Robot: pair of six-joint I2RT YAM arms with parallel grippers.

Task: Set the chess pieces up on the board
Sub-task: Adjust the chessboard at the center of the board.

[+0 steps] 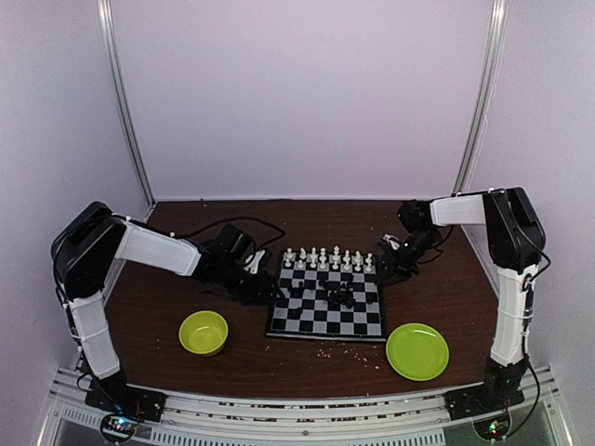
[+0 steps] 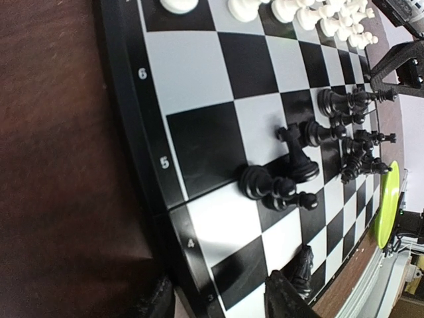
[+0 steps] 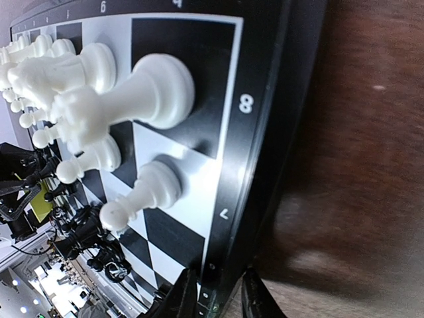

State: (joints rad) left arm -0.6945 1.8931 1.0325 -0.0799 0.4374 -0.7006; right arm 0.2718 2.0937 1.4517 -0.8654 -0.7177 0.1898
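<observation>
Board [image 1: 321,321] centred on tabletop [image 1: 232,358]. White pieces [image 1: 327,259] ranked along far edge. Black pieces [image 1: 337,295] clustered mid-board. Left fingers [image 2: 283,299] apart at board's left edge. Right fingers [image 3: 177,301] narrowly spaced astride right rim; whether clamped, cannot tell.

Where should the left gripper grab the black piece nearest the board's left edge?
Probably take that black piece by its narrow stem, just above the wide base, coming from the board's left edge, where squares are bare. Another black piece sits tight beside it and more black pieces crowd behind, leaving little room there.
</observation>
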